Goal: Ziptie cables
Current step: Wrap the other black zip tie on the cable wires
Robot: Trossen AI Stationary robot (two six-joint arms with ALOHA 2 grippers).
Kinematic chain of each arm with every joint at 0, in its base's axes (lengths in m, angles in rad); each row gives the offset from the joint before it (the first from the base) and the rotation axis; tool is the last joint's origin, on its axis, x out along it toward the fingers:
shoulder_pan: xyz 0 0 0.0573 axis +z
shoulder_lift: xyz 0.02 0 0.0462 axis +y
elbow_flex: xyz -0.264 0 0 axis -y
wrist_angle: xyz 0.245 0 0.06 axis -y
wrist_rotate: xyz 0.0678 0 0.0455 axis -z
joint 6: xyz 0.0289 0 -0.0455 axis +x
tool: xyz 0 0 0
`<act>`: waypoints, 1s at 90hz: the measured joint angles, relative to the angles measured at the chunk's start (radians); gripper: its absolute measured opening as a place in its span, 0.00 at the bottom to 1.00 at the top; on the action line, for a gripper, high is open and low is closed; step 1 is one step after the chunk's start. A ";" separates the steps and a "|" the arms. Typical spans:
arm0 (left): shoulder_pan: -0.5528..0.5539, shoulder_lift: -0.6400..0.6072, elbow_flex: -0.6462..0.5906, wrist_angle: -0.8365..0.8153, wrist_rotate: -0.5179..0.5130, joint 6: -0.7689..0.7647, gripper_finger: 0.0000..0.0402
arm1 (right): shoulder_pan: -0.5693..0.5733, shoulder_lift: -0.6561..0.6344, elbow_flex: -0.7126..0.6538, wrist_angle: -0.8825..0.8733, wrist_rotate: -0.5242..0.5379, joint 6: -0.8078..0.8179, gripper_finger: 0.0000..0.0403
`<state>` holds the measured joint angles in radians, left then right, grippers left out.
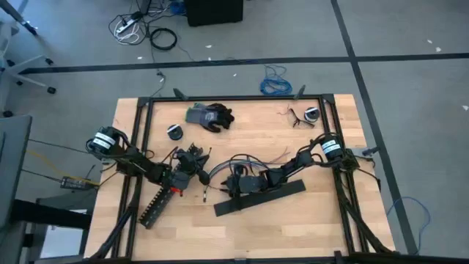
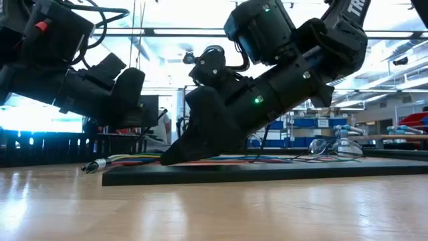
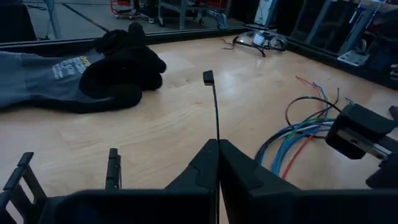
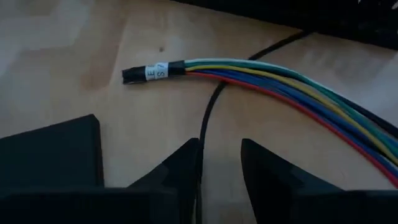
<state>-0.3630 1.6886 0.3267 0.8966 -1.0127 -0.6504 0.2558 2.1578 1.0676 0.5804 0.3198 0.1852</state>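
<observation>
Clenched on a ziptie (image 3: 216,112), your left gripper (image 3: 217,163) holds the strip upright near table centre, a glove (image 3: 81,71) at its eleven o'clock. Your right gripper (image 4: 219,158), fingers a little apart, hovers low over a second ziptie (image 4: 208,118) beside the cables (image 4: 280,87). Judging from this, close squarely on that strip, clear of the wires.
</observation>
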 joint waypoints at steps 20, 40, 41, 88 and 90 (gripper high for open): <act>0.000 0.000 0.035 -0.005 0.019 0.068 0.00 | 0.000 -0.001 0.000 -0.014 0.000 0.033 0.27; 0.000 0.000 0.036 -0.027 0.049 0.065 0.00 | 0.000 -0.003 0.001 -0.046 -0.011 0.028 0.04; 0.000 0.000 0.036 -0.027 0.051 0.065 0.00 | 0.000 -0.003 0.001 -0.046 -0.014 0.024 0.03; 0.000 0.000 0.036 -0.059 0.219 0.073 0.00 | -0.043 -0.006 0.080 -0.162 -0.003 -0.230 0.00; 0.000 0.000 0.036 -0.059 0.222 0.073 0.00 | -0.046 -0.005 0.085 -0.165 0.007 -0.243 0.00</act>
<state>-0.3630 1.6890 0.3626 0.8379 -0.7904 -0.5770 0.2097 2.1524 1.1523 0.4152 0.3263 -0.0574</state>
